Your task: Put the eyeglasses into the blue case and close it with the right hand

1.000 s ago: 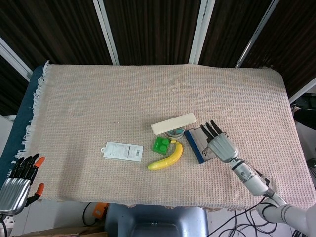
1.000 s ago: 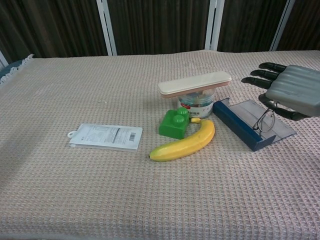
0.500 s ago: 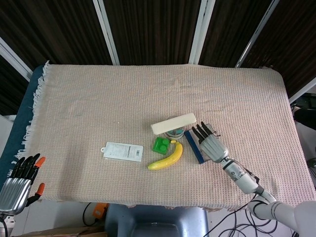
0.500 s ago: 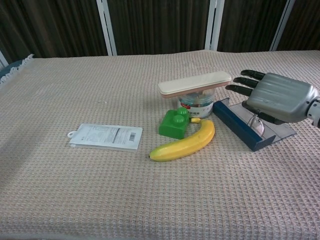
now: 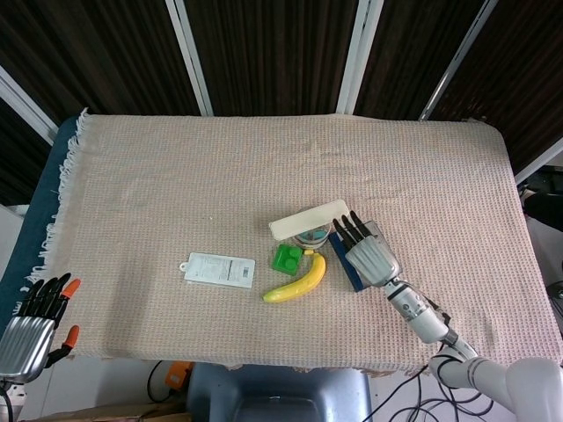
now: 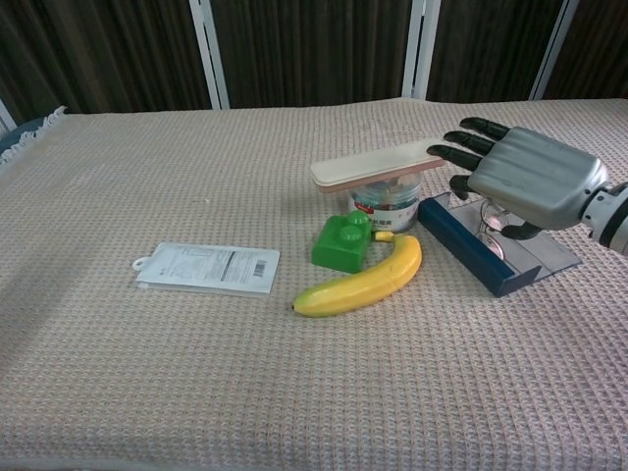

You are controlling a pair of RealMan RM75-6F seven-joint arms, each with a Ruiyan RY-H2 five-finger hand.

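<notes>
The blue case (image 6: 469, 251) lies open right of the banana, its dark blue lid edge (image 5: 348, 266) facing the banana. The eyeglasses (image 6: 492, 236) lie inside it, mostly in view beneath my right hand. That hand (image 6: 522, 178) hovers flat over the case with fingers spread, holding nothing. Its fingertips (image 6: 441, 153) reach the right end of the beige box. From the head view the right hand (image 5: 365, 251) covers most of the case. My left hand (image 5: 31, 328) hangs off the table's near left corner, fingers straight and empty.
A long beige box (image 6: 383, 164) rests on a round tin (image 6: 386, 204) just left of the case. A green block (image 6: 341, 241), a banana (image 6: 363, 280) and a white packet (image 6: 208, 268) lie further left. A knitted cloth (image 5: 220, 176) covers the table.
My right hand has slid left over the open case, from its right side until its fingertips are at the beige box. The left hand has not moved.
</notes>
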